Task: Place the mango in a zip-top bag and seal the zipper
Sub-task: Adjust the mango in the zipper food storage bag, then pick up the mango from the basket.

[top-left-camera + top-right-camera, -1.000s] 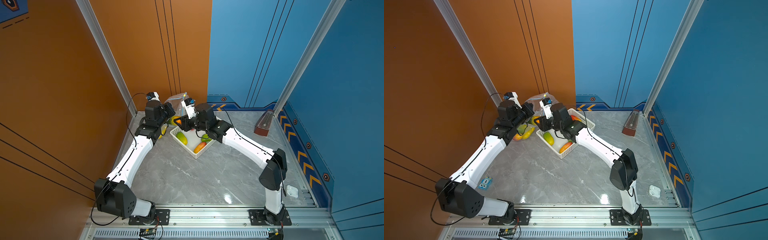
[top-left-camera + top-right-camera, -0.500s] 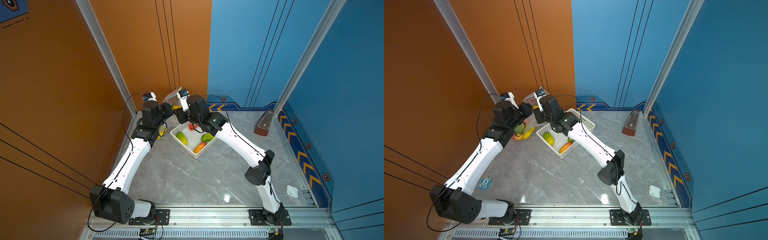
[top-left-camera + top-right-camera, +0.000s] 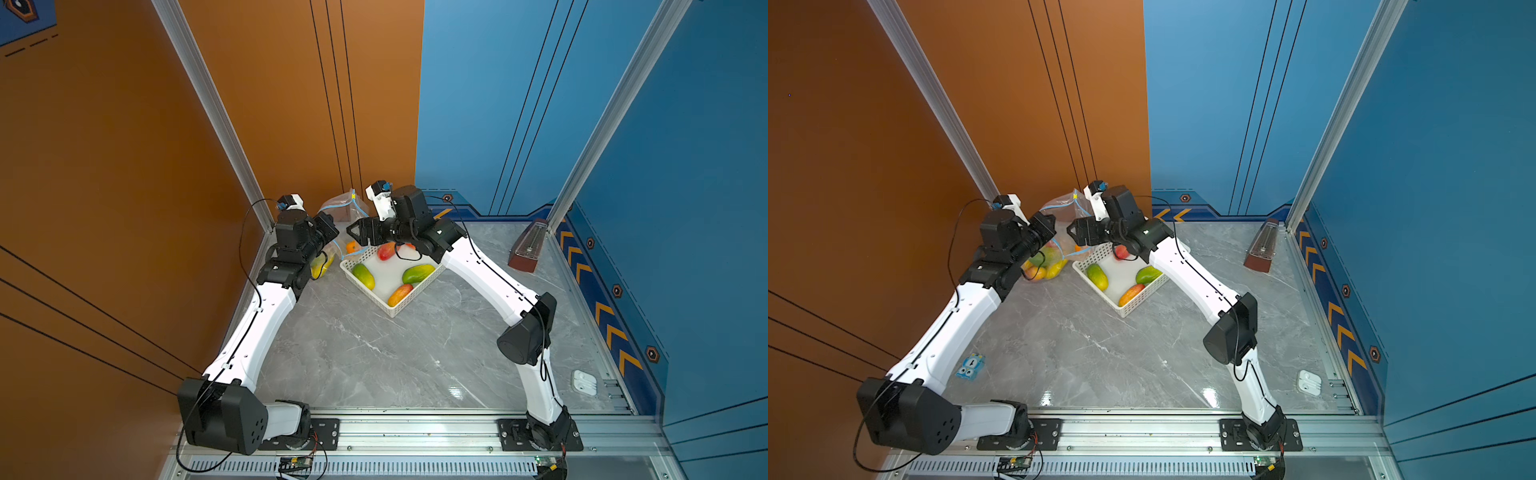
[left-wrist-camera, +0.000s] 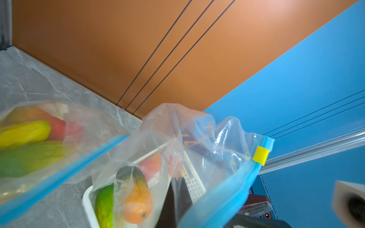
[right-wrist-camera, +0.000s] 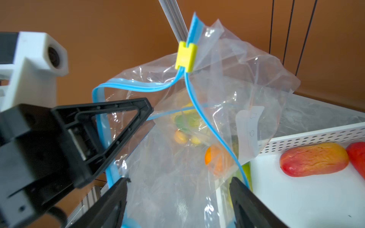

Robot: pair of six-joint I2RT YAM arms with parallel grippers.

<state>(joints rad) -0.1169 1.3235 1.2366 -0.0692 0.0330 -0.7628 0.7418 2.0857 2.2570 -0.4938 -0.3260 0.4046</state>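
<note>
With the left gripper clamped on the rim of the bag and the right gripper spread wide and empty at its mouth, the mango appeared to lie inside, leaving the slider, parked at one end of the zipper, to be grasped and drawn across.

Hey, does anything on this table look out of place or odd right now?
Nothing spilled or damaged. Three things seem unrelated to the bagging: a small blue toy beside the left arm, a white earbud case near the front right corner, and a metronome by the blue wall. The white basket sits diagonally.
</note>
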